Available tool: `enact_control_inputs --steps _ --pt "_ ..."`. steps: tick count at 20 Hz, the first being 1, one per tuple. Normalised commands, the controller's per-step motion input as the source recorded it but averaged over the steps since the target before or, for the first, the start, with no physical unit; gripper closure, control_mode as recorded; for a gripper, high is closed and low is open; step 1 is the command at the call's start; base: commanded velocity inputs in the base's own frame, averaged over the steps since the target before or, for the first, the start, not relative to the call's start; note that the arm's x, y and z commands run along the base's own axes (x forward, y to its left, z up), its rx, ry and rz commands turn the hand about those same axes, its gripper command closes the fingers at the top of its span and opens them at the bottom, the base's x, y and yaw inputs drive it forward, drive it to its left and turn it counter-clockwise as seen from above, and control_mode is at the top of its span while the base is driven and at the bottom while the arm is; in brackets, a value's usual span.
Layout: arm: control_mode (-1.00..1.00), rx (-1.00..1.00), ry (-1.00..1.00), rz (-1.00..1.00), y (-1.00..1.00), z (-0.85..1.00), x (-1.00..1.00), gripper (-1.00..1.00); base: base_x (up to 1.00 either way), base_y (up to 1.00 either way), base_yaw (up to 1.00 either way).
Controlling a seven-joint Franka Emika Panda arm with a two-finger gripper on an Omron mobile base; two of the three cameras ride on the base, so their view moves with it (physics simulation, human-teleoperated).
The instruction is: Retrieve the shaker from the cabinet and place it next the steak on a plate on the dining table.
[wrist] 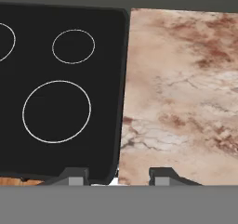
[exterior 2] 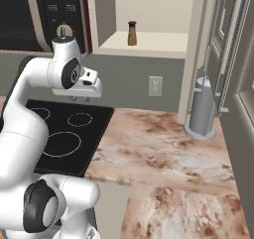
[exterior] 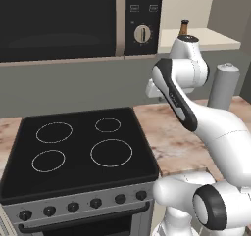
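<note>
**Fingers apart over the stove edge, shaker up on the shelf**

My gripper (wrist: 118, 176) hangs above the seam where the black stove (wrist: 60, 88) meets the marbled counter (wrist: 186, 93), pointing down. My two fingers (wrist: 74, 176) stand apart with nothing between them. The shaker (exterior 2: 132, 33) stands upright on the pale shelf of the cabinet (exterior 2: 149, 42), higher than my hand and off to its right. A grey cylinder (exterior 2: 202, 109) stands on the counter below that shelf, well apart from me

Open cabinet (exterior 2: 149, 39) front, clear shelf room around the lone shaker (exterior 2: 132, 33).
</note>
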Motion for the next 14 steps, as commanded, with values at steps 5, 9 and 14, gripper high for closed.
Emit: enact_control_inputs --steps 5,9,14 --pt "-1.0 0.0 -0.05 0.0 -0.08 0.0 -0.08 -1.0 0.0 0.0 0.0" --pt "-1.0 0.0 -0.11 0.0 -0.2 0.01 -0.09 -1.0 0.0 0.0 0.0" --pt "-1.0 0.0 -0.15 0.0 -0.25 0.08 -0.1 -1.0 0.0 0.0 0.0"
